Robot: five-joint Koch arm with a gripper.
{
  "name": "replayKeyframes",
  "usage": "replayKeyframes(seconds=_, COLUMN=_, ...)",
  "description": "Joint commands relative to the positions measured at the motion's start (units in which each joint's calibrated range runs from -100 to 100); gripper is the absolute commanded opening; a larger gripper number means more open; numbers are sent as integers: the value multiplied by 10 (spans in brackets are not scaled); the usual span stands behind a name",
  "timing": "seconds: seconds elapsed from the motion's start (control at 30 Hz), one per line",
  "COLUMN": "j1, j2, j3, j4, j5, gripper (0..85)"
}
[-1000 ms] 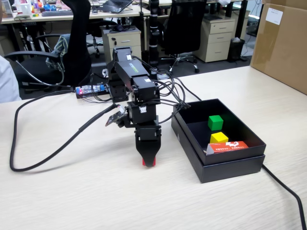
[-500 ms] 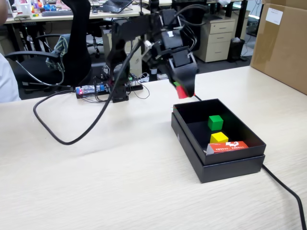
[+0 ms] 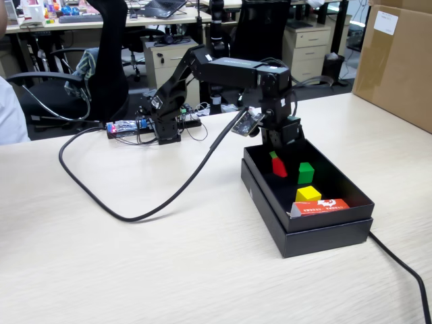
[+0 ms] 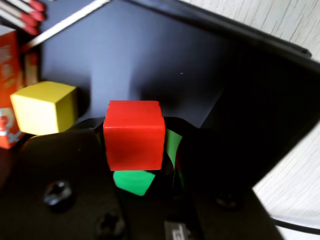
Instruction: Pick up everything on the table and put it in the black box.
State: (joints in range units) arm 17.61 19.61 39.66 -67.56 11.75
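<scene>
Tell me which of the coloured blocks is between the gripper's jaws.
The red block, held by the gripper; the yellow block and green block lie free in the black box.

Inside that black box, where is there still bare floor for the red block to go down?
The black box has bare floor along its left wall, from the red block toward the near corner, left of the yellow block. The right and near side is crowded: green block, yellow block and orange matchbox. The hand grips the red block.
</scene>
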Motion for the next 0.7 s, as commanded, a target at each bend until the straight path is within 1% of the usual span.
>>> replayKeyframes(seconds=0.0, j1=1, j2=-5, j3=38, j4=-2, j5=0, gripper=12)
replayKeyframes(seconds=0.03, j1=1, j2=5, j3=38, j4=-2, j5=-1, gripper=62)
replayKeyframes(seconds=0.07, j1=1, j2=16, j3=34, j4=-2, j5=-3, gripper=133)
replayKeyframes(seconds=0.1, j1=1, j2=20, j3=29, j4=-2, j5=-3, gripper=162)
replayKeyframes(seconds=0.17, j1=1, j2=26, j3=24, j4=-2, j5=-3, gripper=174)
replayKeyframes(seconds=0.2, j1=0, j2=25, j3=16, j4=-2, j5=-3, gripper=238)
replayKeyframes(seconds=0.23, j1=0, j2=17, j3=8, j4=-2, j5=-3, gripper=277)
replayKeyframes(seconds=0.33, j1=0, j2=-23, j3=-18, j4=-2, j5=-2, gripper=376)
replayKeyframes(seconds=0.4, j1=0, j2=-74, j3=-38, j4=-2, j5=0, gripper=423)
replayKeyframes(seconds=0.43, j1=-1, j2=-154, j3=-62, j4=-2, j5=0, gripper=468)
replayKeyframes(seconds=0.5, j1=-5, j2=-249, j3=-84, j4=-1, j5=0, gripper=495)
replayKeyframes(seconds=0.67, j1=-30, j2=-486, j3=-136, j4=13, j5=-1, gripper=495)
